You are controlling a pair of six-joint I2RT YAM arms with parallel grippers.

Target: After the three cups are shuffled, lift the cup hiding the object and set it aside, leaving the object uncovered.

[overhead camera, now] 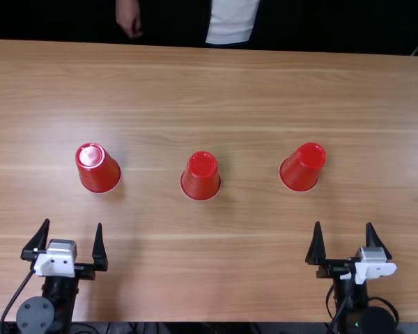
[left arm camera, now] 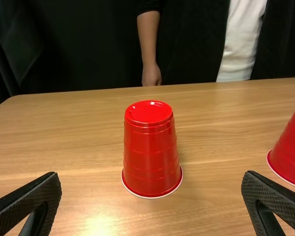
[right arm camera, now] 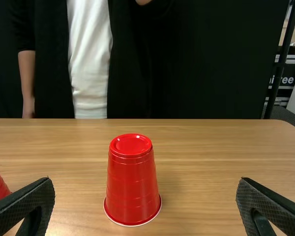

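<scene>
**Three cups down, none lifted yet**

Three red cups stand mouth-down in a row across the table (overhead camera: 209, 83), well apart: the left cup (overhead camera: 97, 169), the middle cup (overhead camera: 200, 176) and the right cup (overhead camera: 303, 167). The left gripper (overhead camera: 72, 226) sits near the left cup with its jaws spread. The right gripper (overhead camera: 343, 225) faces the right cup, jaws likewise spread. The lift looks unstarted. Nothing shows which cup hides the object, so choosing comes first, then a light squeeze on the tapered wall.

I see lanes of bare table (overhead camera: 153, 209) between the left cup (overhead camera: 97, 169), middle cup (overhead camera: 200, 176) and right cup (overhead camera: 303, 168) (all well apart), my only obstacles.
</scene>
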